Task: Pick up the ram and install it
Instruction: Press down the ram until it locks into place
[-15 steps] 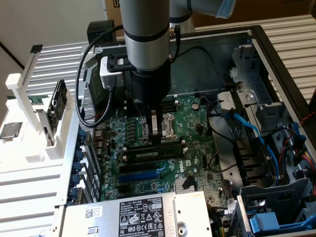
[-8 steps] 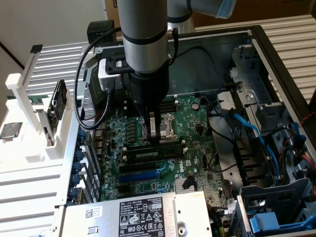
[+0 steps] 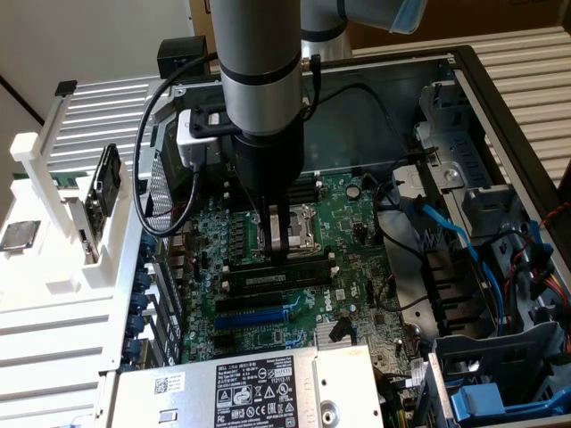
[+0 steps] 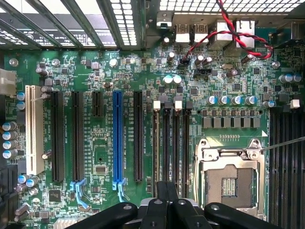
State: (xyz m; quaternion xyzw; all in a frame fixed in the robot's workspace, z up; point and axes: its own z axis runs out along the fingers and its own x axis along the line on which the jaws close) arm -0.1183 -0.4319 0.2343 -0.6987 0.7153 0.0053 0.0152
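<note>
The gripper point(image 3: 279, 255) point(image 4: 167, 192) stands low inside the open computer case point(image 3: 464, 80), its fingers drawn together on nothing, close by the ram point(image 3: 302, 265) point(image 4: 167, 143). The ram stands on edge in a memory slot of the motherboard point(image 3: 352, 223) point(image 4: 143, 71), just beside the empty CPU socket point(image 3: 294, 230) point(image 4: 232, 179). The blue expansion slot point(image 3: 254, 316) point(image 4: 117, 138) lies parallel, a few slots off.

light even, fairly bright. vents point(image 4: 119, 19) blown out white. soft sheen on arm point(image 3: 263, 80). case point(image 3: 500, 267) bays dimmer.
</note>
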